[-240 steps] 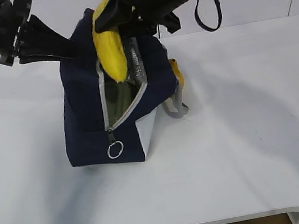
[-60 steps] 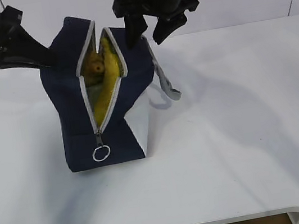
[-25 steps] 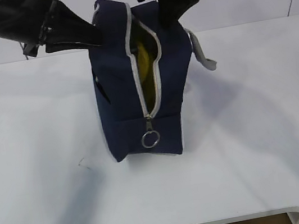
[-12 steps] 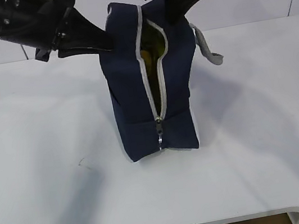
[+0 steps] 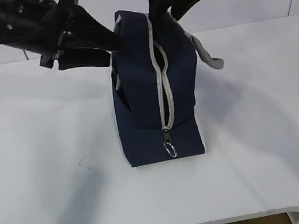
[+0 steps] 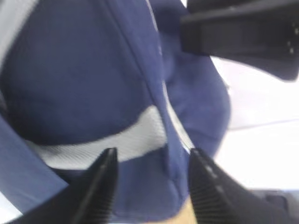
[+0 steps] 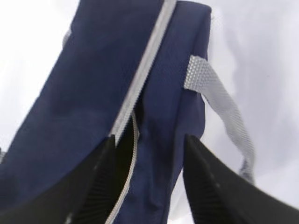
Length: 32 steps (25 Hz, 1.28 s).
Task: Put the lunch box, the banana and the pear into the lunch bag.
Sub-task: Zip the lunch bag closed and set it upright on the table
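Observation:
The navy lunch bag (image 5: 143,107) stands upright mid-table, zipper end toward the exterior camera, ring pull (image 5: 171,150) low. Its top slit is narrow and dark. The lunch box, banana and pear are hidden. My left gripper (image 5: 111,43) is open against the bag's upper left edge. In the left wrist view (image 6: 152,158) its fingers straddle bag fabric and a grey webbing band. My right gripper (image 5: 170,12) is open over the bag's top. In the right wrist view (image 7: 149,140) one finger lies over the zipper slit and the other outside the bag's right side.
A grey webbing handle (image 5: 208,54) hangs off the bag's right side and also shows in the right wrist view (image 7: 219,102). White table (image 5: 44,163) spreads all round the bag, with its front edge near the bottom of the exterior view.
The bag has slid right and turned its zipper end to the camera. Its opening has narrowed, and the yellow inside no longer shows. The left arm moved right with it.

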Each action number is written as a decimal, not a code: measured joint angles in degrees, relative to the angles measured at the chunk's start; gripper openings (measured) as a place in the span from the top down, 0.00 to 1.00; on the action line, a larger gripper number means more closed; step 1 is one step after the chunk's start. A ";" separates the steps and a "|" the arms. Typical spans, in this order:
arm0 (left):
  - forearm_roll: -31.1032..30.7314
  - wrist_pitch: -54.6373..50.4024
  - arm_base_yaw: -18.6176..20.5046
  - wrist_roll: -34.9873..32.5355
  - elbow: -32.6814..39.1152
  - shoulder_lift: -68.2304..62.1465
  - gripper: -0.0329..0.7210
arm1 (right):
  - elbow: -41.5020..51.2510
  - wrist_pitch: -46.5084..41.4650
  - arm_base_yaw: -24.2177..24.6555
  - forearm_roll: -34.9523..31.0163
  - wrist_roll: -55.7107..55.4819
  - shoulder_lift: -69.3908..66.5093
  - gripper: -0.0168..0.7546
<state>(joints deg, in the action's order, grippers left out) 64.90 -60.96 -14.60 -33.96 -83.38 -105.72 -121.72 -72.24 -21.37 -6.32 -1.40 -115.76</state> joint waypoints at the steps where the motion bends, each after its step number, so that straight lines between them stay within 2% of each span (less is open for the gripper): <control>1: 0.00 -0.91 0.21 0.00 0.00 0.00 0.43 | 0.00 0.00 0.00 -0.16 -0.10 0.38 0.49; 5: 0.00 -4.99 1.53 0.00 0.00 0.00 0.40 | 0.00 0.00 0.00 -0.44 -0.22 2.73 0.48; 10: -0.73 -7.16 4.41 0.00 0.00 1.51 0.41 | 3.21 0.10 0.00 -2.41 -0.23 7.86 0.48; 14: -9.69 -7.47 4.90 3.63 0.00 4.10 0.46 | 10.13 0.10 0.00 -4.56 -0.33 13.18 0.48; 18: -21.73 -8.23 4.56 10.17 0.00 7.39 0.48 | 17.34 0.00 0.00 -5.45 -0.33 18.81 0.48; 25: -39.96 -9.11 0.05 18.91 0.00 15.27 0.48 | 21.16 0.00 0.00 -3.68 -0.33 23.06 0.48; 28: -43.91 -9.53 -1.25 20.43 0.00 17.34 0.48 | 21.44 0.12 0.00 -1.99 -0.33 22.23 0.48; 32: -45.05 -9.87 -1.48 20.84 0.00 18.45 0.48 | 26.02 0.32 -0.84 -1.77 -0.33 22.01 0.49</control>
<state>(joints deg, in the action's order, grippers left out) 19.86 -70.84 -16.08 -13.12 -83.38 -87.27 -95.70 -71.92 -22.20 -8.09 -1.73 -93.75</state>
